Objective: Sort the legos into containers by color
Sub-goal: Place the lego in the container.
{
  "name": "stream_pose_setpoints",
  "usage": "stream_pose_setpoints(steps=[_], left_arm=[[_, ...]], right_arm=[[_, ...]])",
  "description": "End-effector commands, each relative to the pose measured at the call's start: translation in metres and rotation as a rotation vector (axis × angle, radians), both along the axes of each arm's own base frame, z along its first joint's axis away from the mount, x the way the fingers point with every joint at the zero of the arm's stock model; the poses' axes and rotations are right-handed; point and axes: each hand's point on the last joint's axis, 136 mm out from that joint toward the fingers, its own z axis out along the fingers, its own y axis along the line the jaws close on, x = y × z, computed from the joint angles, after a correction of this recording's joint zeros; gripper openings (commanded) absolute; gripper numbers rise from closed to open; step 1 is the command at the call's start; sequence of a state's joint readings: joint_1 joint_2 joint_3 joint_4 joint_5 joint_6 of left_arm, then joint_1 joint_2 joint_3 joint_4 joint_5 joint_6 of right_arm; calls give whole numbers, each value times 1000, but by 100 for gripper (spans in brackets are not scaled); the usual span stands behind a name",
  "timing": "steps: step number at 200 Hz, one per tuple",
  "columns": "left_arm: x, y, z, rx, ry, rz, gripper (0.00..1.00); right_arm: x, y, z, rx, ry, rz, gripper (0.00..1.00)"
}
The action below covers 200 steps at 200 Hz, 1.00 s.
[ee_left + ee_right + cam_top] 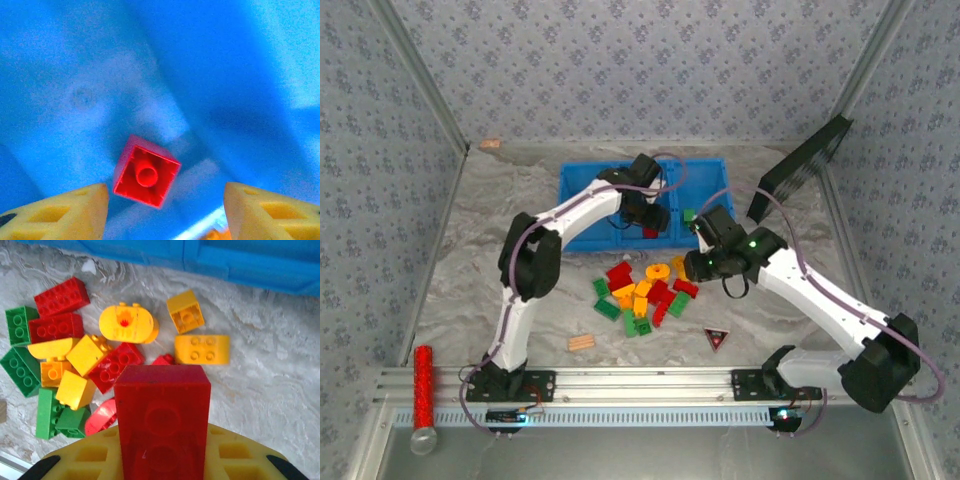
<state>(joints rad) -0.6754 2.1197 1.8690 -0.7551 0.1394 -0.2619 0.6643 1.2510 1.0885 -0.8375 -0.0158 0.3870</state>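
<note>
Left hand (165,212): its yellow fingers (60,210) stand well apart and hold nothing. Just beyond them a loose red brick (146,171) lies underside up on the floor of the blue bin (225,75), touching neither finger. In the overhead view this appears to be the middle compartment. The spread of the jaws fits a drop into the place for red. Right hand (162,460): closed on a second, held red brick (162,415), which stands upright between the fingers and above the counter (280,370), near the bin's front wall. It is judged to be lifted for carrying to the same compartment. Below and to its left, the pile of bricks (75,365), red, green and yellow mixed, remains unsorted on the counter. Task judged early: most pieces are outside the bin.
</note>
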Motion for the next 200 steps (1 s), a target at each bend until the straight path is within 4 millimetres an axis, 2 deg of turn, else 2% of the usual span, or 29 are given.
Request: stream_pose_setpoints(steps=[1, 7, 9, 31, 47, 63, 74, 99, 120, 131, 158, 200], left_arm=[[-8, -4, 93, -144, -161, -51, 64], [-11, 0, 102, -148, -175, -50, 64], [-13, 2, 104, -147, -178, -50, 64], [-32, 26, 127, -148, -203, -28, 65], [-51, 46, 133, -160, -198, 5, 66], [-73, 69, 130, -158, -168, 61, 66], [-90, 81, 124, -165, -141, 90, 66], [-131, 105, 95, -172, -33, 192, 66], [-166, 114, 68, -166, 49, 254, 67], [-181, 115, 59, -165, 83, 275, 67], [-212, 107, 34, -168, 158, 289, 67], [-238, 99, 3, -117, 227, 307, 67]], right_arm=[[24, 12, 20, 18, -67, 29, 20], [30, 13, 19, 23, -66, 18, 20], [36, 15, 28, 39, -86, 10, 20], [70, 27, 42, 76, -121, -29, 21], [92, 41, 52, 91, -151, -22, 22], [113, 55, 52, 74, -156, -7, 22], [126, 63, 49, 62, -155, 2, 23], [153, 82, 38, 40, -145, 26, 23], [172, 95, 26, 13, -137, 48, 23], [180, 101, 19, 9, -131, 56, 23], [197, 110, -13, -16, -82, 59, 23], [206, 114, -58, -48, -19, 62, 29]])
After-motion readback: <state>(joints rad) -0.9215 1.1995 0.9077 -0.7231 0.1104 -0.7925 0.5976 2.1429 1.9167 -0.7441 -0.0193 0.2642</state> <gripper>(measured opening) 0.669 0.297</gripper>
